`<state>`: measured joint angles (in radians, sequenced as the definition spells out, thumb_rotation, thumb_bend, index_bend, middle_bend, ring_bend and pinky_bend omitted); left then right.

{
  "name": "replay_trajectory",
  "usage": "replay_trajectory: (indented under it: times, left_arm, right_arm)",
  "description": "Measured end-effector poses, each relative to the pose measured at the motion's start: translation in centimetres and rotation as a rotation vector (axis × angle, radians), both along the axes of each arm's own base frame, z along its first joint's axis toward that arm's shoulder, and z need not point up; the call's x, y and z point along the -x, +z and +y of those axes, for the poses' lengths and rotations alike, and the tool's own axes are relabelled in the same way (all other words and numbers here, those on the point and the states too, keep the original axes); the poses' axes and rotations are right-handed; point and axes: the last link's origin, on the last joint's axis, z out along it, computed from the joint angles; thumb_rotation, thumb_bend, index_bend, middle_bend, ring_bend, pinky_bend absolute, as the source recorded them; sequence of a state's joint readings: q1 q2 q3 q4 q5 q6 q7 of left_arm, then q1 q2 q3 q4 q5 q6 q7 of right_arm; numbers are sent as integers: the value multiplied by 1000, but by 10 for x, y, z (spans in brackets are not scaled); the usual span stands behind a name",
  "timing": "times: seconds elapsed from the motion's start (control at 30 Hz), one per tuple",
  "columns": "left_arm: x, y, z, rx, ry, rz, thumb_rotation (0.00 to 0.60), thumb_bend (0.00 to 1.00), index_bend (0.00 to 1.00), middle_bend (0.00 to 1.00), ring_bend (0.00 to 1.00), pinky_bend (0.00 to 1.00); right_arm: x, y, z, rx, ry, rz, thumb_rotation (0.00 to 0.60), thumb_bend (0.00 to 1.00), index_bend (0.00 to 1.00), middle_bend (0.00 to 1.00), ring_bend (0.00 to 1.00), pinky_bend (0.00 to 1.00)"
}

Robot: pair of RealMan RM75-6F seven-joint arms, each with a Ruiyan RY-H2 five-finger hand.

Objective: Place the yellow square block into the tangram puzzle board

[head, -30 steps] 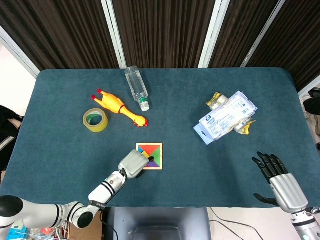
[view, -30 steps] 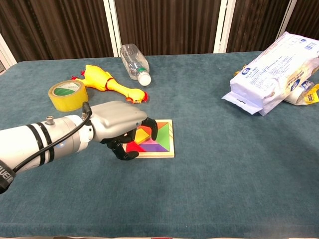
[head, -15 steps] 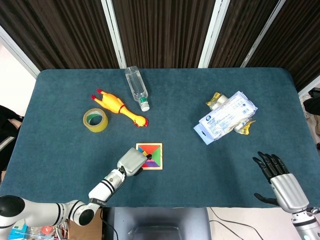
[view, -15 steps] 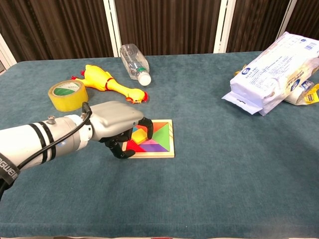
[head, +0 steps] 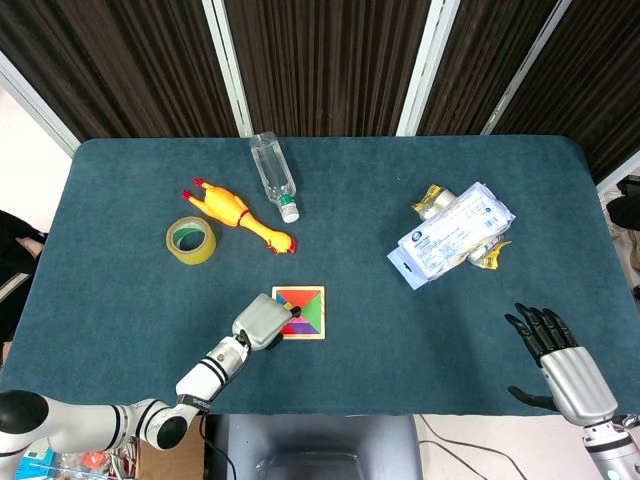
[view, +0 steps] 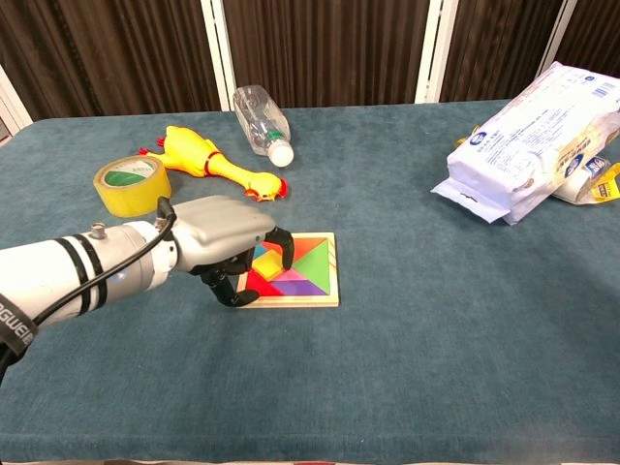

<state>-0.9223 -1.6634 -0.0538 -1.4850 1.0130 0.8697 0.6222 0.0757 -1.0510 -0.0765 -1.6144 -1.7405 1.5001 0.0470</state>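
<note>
My left robot hand (view: 228,250) arches over the puzzle board's (view: 315,281) left edge, fingers curled down around the yellow square (view: 268,263), which looks seated in the board; whether I'm gripping it, I cannot tell. My right robot hand (head: 560,365) waits spread, holding nothing.

Upper left of chest view: yellow tape roll (view: 132,186) lying flat, rubber chicken (view: 210,162) just beside, clear plastic bottle (view: 260,120) on its side behind. Upper right: white packet (view: 528,142) over yellow wrappers (view: 603,178). Underneath: teal table (view: 417,339).
</note>
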Motion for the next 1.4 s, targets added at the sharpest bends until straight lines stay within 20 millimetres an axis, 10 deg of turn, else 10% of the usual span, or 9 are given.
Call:
replay_trajectory:
  times: [1.4]
  left_arm:
    - [5, -2, -1, -2, 2, 6, 600, 348, 350, 1000, 1000, 1000]
  right_arm:
    - [0, 1, 2, 2, 5, -5, 600, 156, 0, 0, 0, 0]
